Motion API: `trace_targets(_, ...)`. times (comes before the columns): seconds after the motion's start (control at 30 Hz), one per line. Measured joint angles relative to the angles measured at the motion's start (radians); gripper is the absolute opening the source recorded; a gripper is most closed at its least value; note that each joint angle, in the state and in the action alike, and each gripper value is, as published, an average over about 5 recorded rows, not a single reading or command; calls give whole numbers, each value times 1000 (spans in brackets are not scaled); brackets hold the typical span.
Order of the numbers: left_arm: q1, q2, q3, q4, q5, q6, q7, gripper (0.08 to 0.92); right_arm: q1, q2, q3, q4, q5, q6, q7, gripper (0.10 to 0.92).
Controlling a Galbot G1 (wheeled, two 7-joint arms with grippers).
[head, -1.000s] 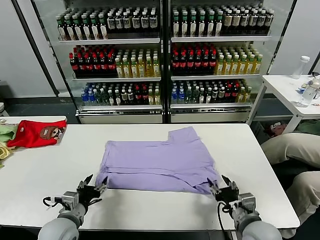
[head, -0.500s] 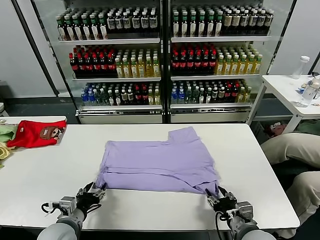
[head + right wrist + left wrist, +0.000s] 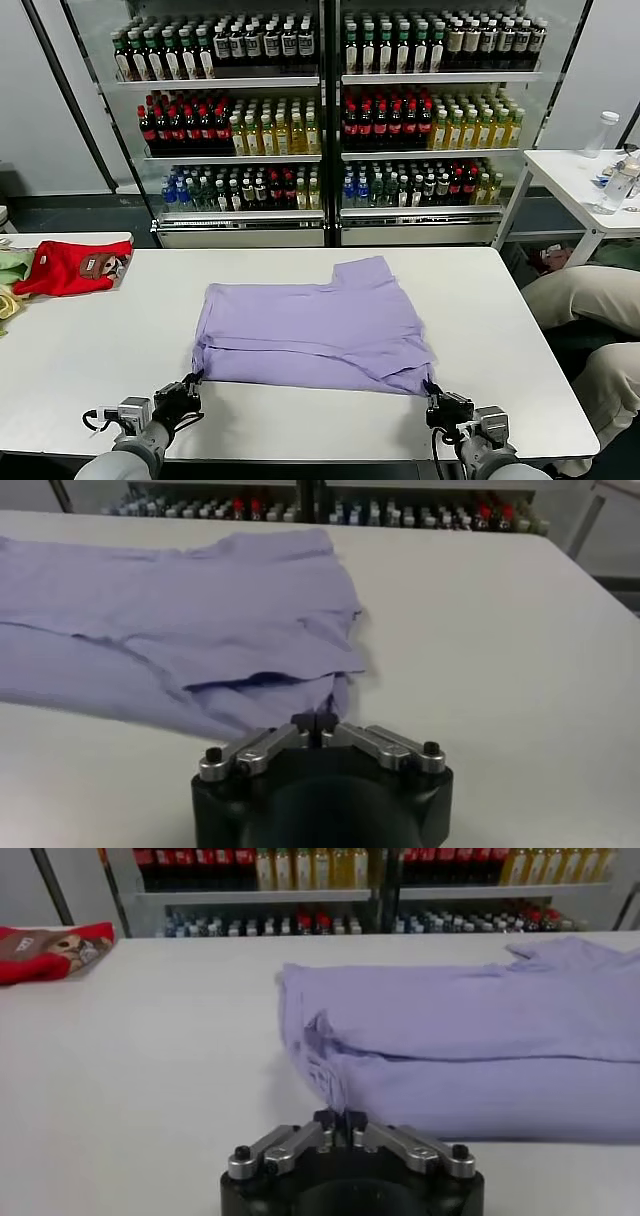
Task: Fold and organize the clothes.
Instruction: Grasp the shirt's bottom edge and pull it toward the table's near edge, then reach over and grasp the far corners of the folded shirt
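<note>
We clamp each pincer, left (image 3: 340,1120) and right (image 3: 315,723), on the unlabelled lavender T-shirt (image 3: 310,325); bottle shelves (image 3: 330,120) stand beyond.

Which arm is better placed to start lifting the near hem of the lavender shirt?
Neither alone. The left pincer is shut on the lavender shirt's near left corner, and the right pincer is shut on its near right corner. Both are equally ready, so lifting together looks best.

The lavender T-shirt (image 3: 315,325) is soft matt cotton-looking cloth, a bit wrinkly. The table (image 3: 90,340) looks smooth, matt white. The gripper (image 3: 340,1120) links are dull bare metal on black.
</note>
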Motion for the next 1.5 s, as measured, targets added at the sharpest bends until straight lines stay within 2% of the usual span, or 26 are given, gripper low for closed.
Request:
trace_targets(0.3, 158, 42, -57, -116, 5, -24, -25, 99, -166, -6, 76, 115, -23, -5, -2, 117)
trace_targets(0.43, 216, 49, -69, -132, 17, -35, -26, 148, -200, -3, 86, 137, -33, -12, -4, 133)
trace_targets(0.83, 249, 41, -117, -164, 82, -56, -30, 479, -125, -27, 144, 156, 4, -38, -25, 458)
trace_targets(1.03, 172, 8, -101, -161, 125, -68, -6, 653, 104, -7, 72, 38, 14, -51, -30, 631)
trace_targets(1.23, -2, -25, -69, -63, 164, -88, 71, 800, 387, 49, -61, -140, 6, -57, -31, 790)
trace_targets(1.5, -245, -28, -31, 170, 189, -100, 179, 823, 694, 160, -218, -400, -18, -60, -28, 822)
